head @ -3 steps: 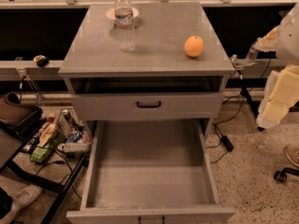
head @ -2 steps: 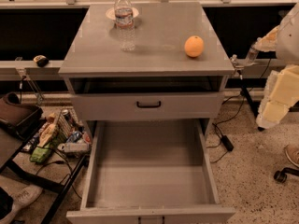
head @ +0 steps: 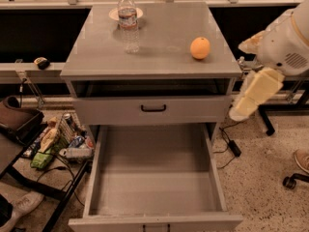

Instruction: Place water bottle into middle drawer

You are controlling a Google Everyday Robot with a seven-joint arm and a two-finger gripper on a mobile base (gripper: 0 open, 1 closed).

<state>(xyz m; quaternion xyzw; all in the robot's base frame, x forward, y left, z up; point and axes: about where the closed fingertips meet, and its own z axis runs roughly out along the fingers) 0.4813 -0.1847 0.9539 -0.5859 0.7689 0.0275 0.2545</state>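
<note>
Water bottle (head: 128, 24) stands upright at the back left of the cabinet top (head: 169, 28), white cap on, label facing us. We note a small pale round dish (head: 136, 12) right behind it; whether the bottle touches it we cannot tell. An orange (head: 200, 48) sits on the same top toward the right, well apart from the bottle.

Middle drawer (head: 154, 192) is pulled fully out toward us below the cabinet, bare grey floor and tall side walls showing, nothing in it. Above it, the shallower drawer front (head: 193, 111) with the black handle (head: 153, 108) is closed.

Gripper (head: 247, 103) hangs off the right side of the cabinet, beside the right edge and higher than the cabinet top, pointing down, away from both bottle and orange. It holds nothing that we can see; it is spread wide open.

On the floor left of the cabinet, a pile of wrappers and cans (head: 63, 139).
</note>
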